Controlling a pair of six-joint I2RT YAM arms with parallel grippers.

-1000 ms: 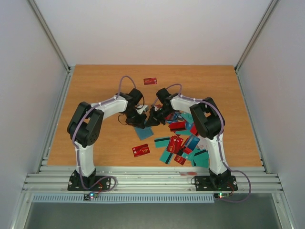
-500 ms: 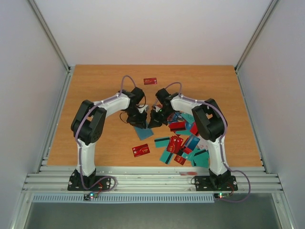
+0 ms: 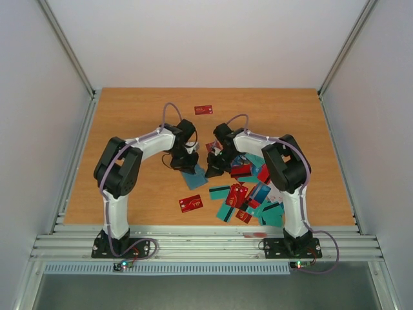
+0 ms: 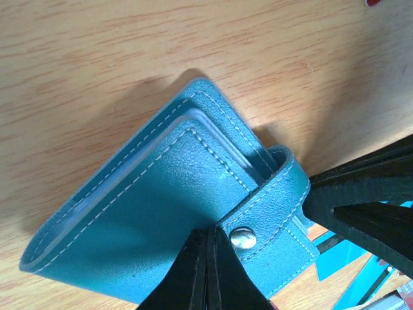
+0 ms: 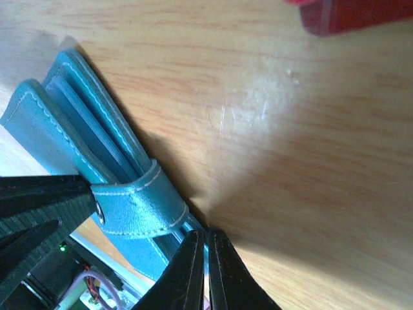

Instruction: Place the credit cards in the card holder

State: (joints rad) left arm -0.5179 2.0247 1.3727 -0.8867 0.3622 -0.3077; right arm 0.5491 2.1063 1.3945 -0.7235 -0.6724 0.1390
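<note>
Both arms are pulled slightly apart now. Left gripper (image 4: 208, 236) and right gripper (image 5: 206, 236) are squeezed shut against the small teal-blue folding card holder (image 4: 155, 206), laid on the brown wooden table (image 4: 97, 58).

**Pebbled teal on sheened wood grain**

The card holder (image 4: 161, 213) looks like faux leather: matt teal with a fine pebbled grain, pale stitching along its edges and a shiny round metal snap (image 4: 242, 237) on the strap. Its inner leaves look smoother and greyish-blue. The table (image 3: 129, 116) is wood-grain board with a soft sheen, lightly scuffed. The credit cards (image 3: 248, 194) on the right look like smooth, glossy plastic. The left gripper (image 4: 208, 242) is matt black plastic.
</note>
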